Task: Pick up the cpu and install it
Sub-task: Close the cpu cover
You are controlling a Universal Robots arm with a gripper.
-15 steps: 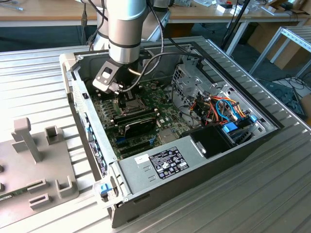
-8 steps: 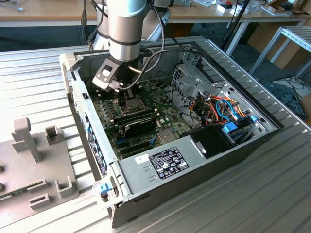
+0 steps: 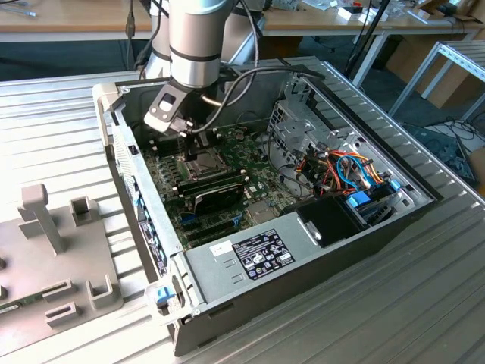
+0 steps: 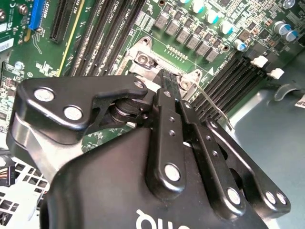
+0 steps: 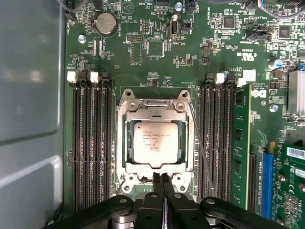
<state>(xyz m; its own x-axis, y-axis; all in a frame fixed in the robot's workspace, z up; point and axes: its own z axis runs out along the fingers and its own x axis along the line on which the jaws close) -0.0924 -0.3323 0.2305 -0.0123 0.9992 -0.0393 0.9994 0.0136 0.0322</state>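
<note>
On the ribbed grey table (image 3: 424,303) lies an open computer case (image 3: 303,292), the arm (image 3: 195,45) reaching down into it over the green motherboard (image 5: 157,62). The pincer (image 5: 162,177), fingers pressed together and gripping nothing, sits at the edge of the metal socket frame (image 5: 155,107). The cpu (image 5: 155,145) lies flat inside that frame.

The gripper (image 5: 161,180) is matt black with bright silver rivets (image 4: 172,172). Just ahead of it the cpu (image 5: 155,145) is dull silver-grey with fine dark print, ringed by a shiny steel frame (image 5: 155,106). The board (image 5: 157,57) beneath is deep green, speckled with tiny parts. Black slots (image 5: 90,143) with white clips (image 5: 71,77) run on both sides of the gripper; one slot (image 5: 266,186) farther off is blue
</note>
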